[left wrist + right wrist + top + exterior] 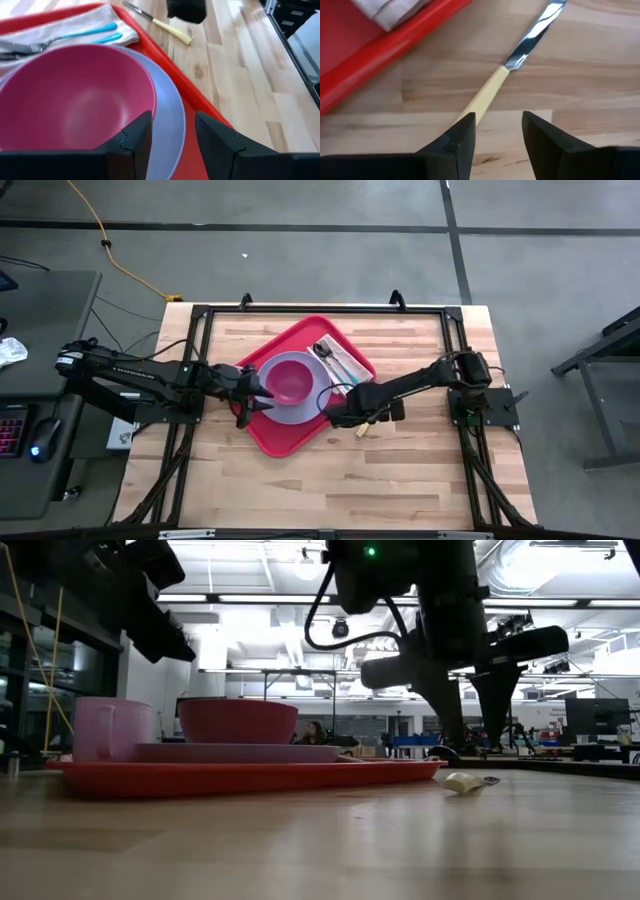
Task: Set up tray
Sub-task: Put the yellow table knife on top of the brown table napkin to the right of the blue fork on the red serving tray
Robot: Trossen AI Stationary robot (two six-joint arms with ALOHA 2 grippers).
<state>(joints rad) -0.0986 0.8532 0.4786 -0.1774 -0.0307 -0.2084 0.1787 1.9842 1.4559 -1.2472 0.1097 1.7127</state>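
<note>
The red tray (pixel 285 440) lies at the table's middle. On it a pink bowl (pixel 290 380) sits on a lavender plate (pixel 302 413), with a napkin (pixel 340 360) bearing blue-handled cutlery (pixel 92 31) at its far right. A pink cup (pixel 100 730) stands on the tray's left end in the low view. A knife (pixel 520 55) with a cream handle (pixel 485 95) lies flat on the wood just right of the tray. My right gripper (pixel 497 130) points down, open, over the handle's free end. My left gripper (pixel 172 137) is open over the plate's left rim.
Bare wood (pixel 300 490) stretches along the near side of the table and to the right of the knife. A black frame (pixel 320 308) runs around the table's edges.
</note>
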